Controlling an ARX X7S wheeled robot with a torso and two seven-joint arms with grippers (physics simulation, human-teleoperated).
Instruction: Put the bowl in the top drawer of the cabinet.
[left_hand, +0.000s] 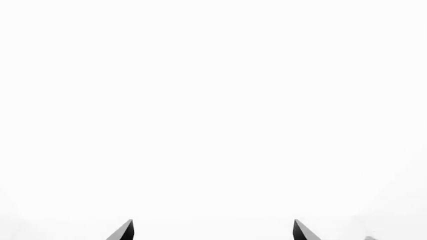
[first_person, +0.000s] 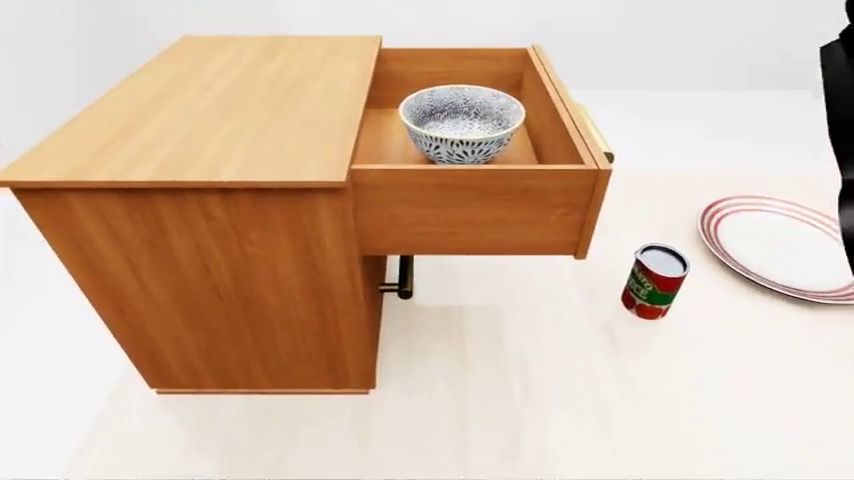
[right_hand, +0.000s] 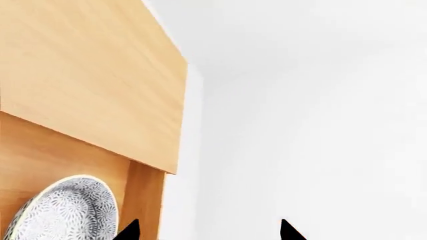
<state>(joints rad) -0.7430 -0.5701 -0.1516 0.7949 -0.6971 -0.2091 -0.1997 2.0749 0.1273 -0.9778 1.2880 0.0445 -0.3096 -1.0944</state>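
The speckled blue-grey bowl (first_person: 462, 122) stands upright inside the top drawer (first_person: 474, 210), which is pulled out to the right of the orange-brown cabinet (first_person: 200, 110). The right wrist view shows the bowl (right_hand: 63, 210) beside the cabinet's wood (right_hand: 80, 75). My right gripper (right_hand: 207, 231) is open and empty. Only a dark strip of my right arm (first_person: 841, 150) shows at the head view's right edge. My left gripper (left_hand: 213, 230) is open, facing blank white, and is out of the head view.
A red can (first_person: 654, 281) stands on the floor to the right, below the open drawer. A white plate with red rim rings (first_person: 781, 245) lies further right. The lower drawer's dark-and-brass handle (first_person: 400, 280) pokes out under the top drawer.
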